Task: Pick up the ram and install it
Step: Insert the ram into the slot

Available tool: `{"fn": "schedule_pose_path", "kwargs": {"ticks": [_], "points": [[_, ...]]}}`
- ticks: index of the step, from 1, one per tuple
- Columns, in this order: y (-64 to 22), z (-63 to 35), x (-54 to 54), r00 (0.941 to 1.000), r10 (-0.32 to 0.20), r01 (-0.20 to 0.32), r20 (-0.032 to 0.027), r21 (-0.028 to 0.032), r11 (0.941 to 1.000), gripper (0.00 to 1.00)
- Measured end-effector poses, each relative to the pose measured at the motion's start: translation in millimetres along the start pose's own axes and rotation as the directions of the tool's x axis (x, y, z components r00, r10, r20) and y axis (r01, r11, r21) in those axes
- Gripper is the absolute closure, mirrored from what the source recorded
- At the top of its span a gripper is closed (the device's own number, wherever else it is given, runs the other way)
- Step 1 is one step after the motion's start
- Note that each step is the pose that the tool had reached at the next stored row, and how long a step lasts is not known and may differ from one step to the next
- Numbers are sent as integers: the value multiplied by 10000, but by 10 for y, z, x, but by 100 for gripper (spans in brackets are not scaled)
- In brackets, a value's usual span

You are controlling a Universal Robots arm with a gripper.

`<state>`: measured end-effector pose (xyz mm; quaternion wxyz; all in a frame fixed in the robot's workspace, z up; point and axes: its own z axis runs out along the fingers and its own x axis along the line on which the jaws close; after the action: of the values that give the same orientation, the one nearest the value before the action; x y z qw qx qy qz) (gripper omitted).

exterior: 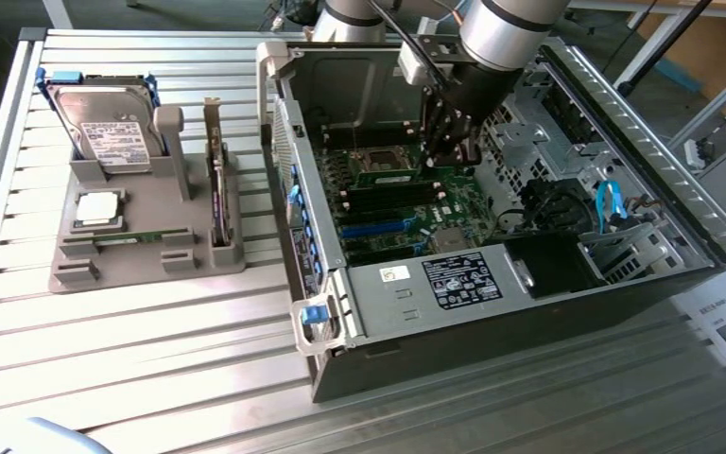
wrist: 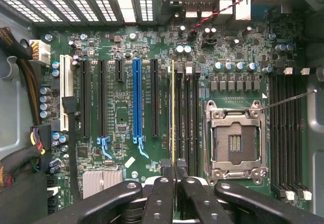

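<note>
In the wrist view the ram [wrist: 173, 117] shows edge-on as a thin yellow-green line, and my gripper [wrist: 174, 183] is shut on it, with a black finger [wrist: 162, 201] on either side. It hangs over the motherboard [wrist: 121, 117], in line with the black memory slots [wrist: 186, 117] beside the empty processor socket [wrist: 235, 138]. In the exterior view my gripper [exterior: 446, 159] reaches down into the open computer case [exterior: 490, 284], and the green ram [exterior: 388, 173] sits just above the board near the socket. A second ram stick [exterior: 129, 237] stands on its long edge in the grey fixture [exterior: 86, 270].
The grey fixture stands on the slatted table at the exterior view's left, with a hard drive [exterior: 109, 132], a silver processor [exterior: 98, 208] and a dark expansion card [exterior: 218, 189]. Cable bundles [wrist: 20, 148], a blue card slot [wrist: 136, 100] and a second bank of memory slots [wrist: 286, 133] crowd the board.
</note>
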<state>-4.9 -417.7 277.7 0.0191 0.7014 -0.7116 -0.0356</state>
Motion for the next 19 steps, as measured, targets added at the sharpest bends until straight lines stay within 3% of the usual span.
{"fn": "schedule_pose_path", "kwargs": {"ticks": [19], "points": [[-3, 44, 1, 9997, -230, 230, -17, -5, 9997, 88]]}}
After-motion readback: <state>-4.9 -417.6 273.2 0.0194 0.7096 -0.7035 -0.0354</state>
